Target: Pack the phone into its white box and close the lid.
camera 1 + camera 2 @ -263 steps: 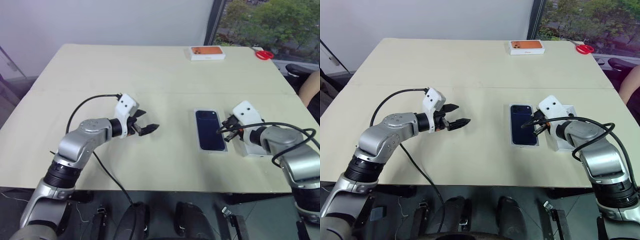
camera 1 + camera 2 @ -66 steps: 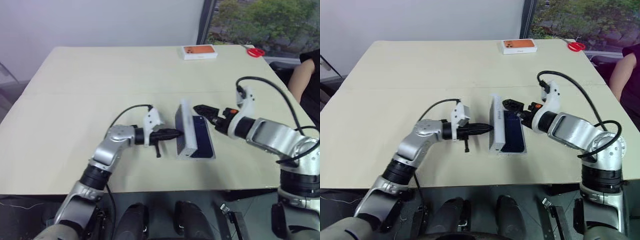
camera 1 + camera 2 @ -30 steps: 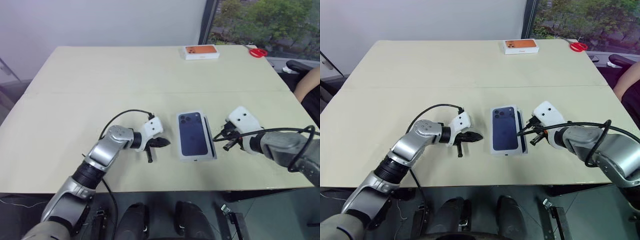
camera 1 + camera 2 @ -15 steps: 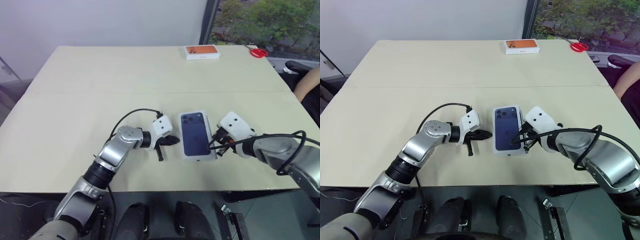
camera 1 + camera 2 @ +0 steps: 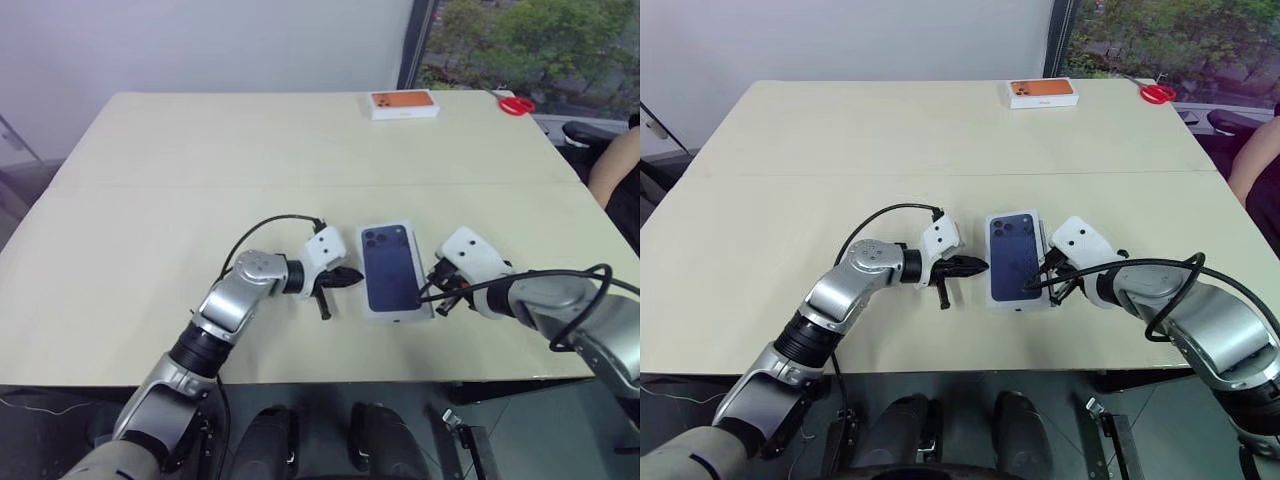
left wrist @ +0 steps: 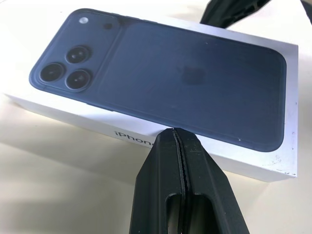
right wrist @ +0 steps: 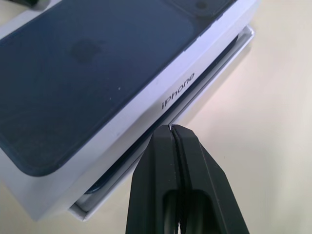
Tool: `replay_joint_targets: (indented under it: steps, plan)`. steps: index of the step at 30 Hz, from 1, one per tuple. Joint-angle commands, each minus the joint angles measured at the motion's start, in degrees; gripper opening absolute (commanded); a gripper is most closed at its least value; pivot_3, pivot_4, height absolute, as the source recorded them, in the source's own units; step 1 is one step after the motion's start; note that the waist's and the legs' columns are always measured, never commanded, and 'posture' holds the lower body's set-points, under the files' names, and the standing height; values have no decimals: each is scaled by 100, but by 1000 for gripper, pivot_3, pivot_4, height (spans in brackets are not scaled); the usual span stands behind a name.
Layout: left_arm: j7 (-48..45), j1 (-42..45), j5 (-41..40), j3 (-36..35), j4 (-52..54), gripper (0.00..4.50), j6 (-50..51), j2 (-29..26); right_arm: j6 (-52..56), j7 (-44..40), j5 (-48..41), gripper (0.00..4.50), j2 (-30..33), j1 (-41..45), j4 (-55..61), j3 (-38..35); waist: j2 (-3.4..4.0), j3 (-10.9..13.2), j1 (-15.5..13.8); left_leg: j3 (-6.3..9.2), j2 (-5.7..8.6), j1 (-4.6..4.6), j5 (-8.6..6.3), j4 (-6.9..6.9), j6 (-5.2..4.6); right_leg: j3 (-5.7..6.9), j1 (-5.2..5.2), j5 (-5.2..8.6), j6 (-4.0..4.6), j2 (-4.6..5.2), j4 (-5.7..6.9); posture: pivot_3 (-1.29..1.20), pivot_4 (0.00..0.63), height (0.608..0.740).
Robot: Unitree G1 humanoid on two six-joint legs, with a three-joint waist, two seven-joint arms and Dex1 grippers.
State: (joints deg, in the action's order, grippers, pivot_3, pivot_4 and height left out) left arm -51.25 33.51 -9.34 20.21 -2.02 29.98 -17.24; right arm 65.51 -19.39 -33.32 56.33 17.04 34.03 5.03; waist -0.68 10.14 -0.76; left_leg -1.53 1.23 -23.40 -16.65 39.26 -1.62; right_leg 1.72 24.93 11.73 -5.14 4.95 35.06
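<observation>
Beige and broad, the table (image 5: pixel 200 150) ran back to a pale wall, with a window and green trees at the far right corner. Near its front edge lay the lid (image 5: pixel 388 268), picture side up, showing the printed dark blue phone with its camera cluster at the far left corner. It sat on the white box (image 7: pixel 229 51) but not squarely: in the right wrist view the tray's rim stuck out beyond the lid's right side, and the lid's long wall stood raised above it, leaving a gap. Within that gap a dark, rounded edge showed, which seemed to be the phone (image 7: pixel 105 176) lying in the tray, though little of it could be made out.

On the lid's left side, the left gripper (image 5: pixel 354 275) pointed rightward at the lid's long wall, its two black fingers pressed together with nothing between them; its tip was at or just beside that wall, and contact could not be judged. On the opposite side, the right gripper (image 5: pixel 424 293) pointed leftward at the lid's right wall, likewise pinched closed and empty, its tip just at the offset rim.

Far back on the table lay an orange-topped box (image 5: pixel 404 103), and well to its right a pair of red scissors (image 5: pixel 516 103).
</observation>
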Motion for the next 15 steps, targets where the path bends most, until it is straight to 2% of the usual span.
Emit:
replay_joint_targets:
  steps: [1,6,15]
  plan:
    - [-105,38,-76,-113,351,0,108,-192,-5,-62,135,44,-41,1,216,-249,0,0,3,0,0,0,0,0,0,0,0,0,0,-1,0,0,150,740]
    - [-133,107,132,160,434,0,215,-354,23,-131,245,44,-95,-5,226,-255,0,0,-12,0,1,1,0,0,0,0,-1,0,0,-1,1,0,150,740]
    - [256,346,586,609,-69,0,184,143,59,-239,421,44,-211,-6,277,-235,0,0,-6,0,6,1,0,2,0,0,-3,0,-1,0,2,0,150,740]
